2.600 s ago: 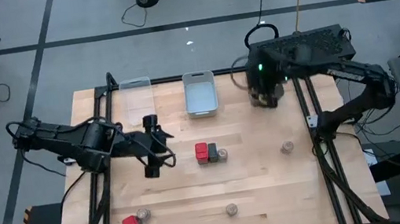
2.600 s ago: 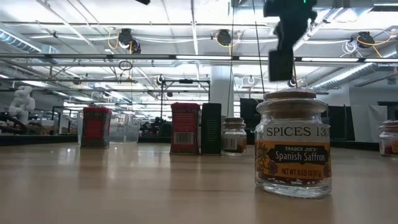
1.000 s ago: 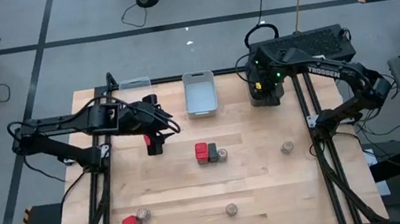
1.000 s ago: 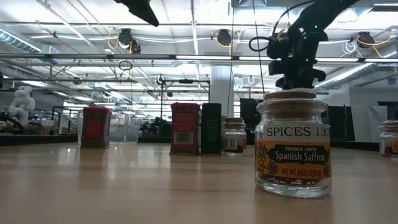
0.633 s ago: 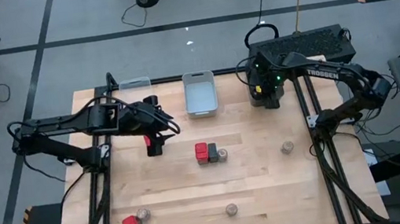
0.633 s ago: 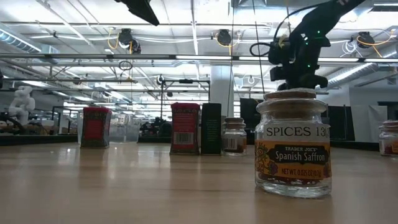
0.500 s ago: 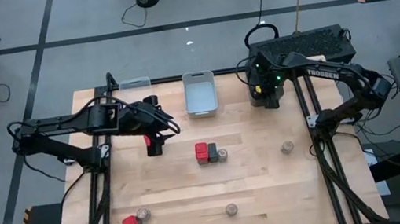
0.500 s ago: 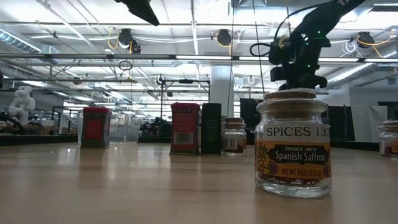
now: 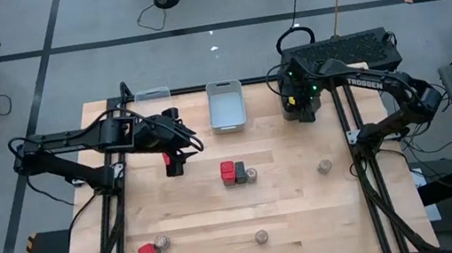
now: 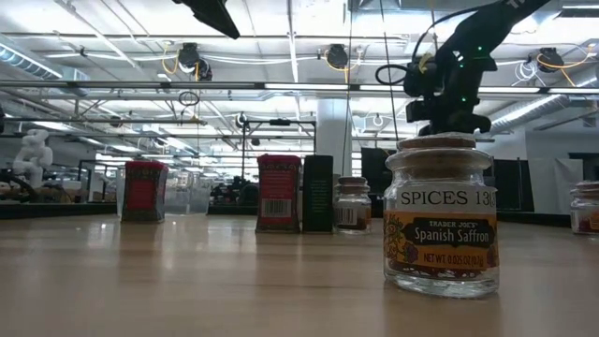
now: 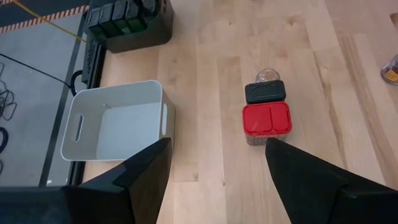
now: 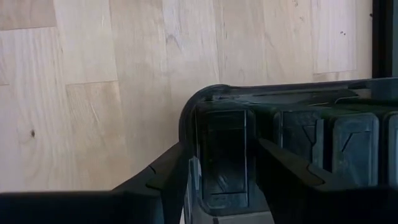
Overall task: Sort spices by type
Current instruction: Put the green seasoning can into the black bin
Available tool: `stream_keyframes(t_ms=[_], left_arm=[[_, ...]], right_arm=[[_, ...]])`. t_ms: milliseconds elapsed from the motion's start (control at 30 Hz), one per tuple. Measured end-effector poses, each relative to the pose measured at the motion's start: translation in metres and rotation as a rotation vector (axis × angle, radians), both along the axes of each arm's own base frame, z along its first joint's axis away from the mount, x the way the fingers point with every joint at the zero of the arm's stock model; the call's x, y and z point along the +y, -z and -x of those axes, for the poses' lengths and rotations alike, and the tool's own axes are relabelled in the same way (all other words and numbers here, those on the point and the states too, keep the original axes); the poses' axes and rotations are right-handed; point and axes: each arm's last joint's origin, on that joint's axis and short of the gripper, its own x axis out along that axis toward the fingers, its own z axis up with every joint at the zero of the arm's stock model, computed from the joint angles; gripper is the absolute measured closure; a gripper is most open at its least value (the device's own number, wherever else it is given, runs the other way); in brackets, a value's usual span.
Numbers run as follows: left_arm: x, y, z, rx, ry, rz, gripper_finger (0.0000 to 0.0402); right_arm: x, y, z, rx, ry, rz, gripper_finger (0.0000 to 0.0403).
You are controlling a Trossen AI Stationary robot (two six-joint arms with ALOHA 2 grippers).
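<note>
Right pincer (image 12: 221, 163) straddles a stiff, dark grey block (image 12: 222, 155) in the dark bin (image 12: 273, 93), fingers apart around its flat sides.

Both arms shift toward the far bins on the worktop (image 9: 291, 198)

The left gripper (image 9: 174, 157) has edged a little way across the left part of the worktop, near the clear bin (image 9: 154, 110) and the white bin (image 9: 226, 106), and now looks down on the red block (image 11: 267, 119) and dark block (image 11: 265, 92). The right gripper (image 9: 301, 106) has lowered at the dark bin (image 12: 273, 99) in the far right corner; its jaws now flank a dark grey block (image 12: 222, 152) inside.
</note>
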Motion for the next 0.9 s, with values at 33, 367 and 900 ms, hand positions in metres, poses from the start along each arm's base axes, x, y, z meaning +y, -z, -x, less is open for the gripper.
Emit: stream_keyframes(t_ms=[33,367,900], left_arm=[[0.0,0.0,0.0,0.0,0.0,0.0,0.0135],[0.0,0.0,0.0,0.0,0.0,0.0,0.0135],[0.0,0.0,0.0,0.008,0.005,-0.005,0.0135]], right_arm=[[0.0,-0.002,0.0,0.003,-0.001,0.0,0.0234],[-0.005,-0.049,-0.011,-0.061,0.016,0.035,0.0234],[0.08,-0.079,-0.081,-0.377,-0.479,-0.012,0.0234]])
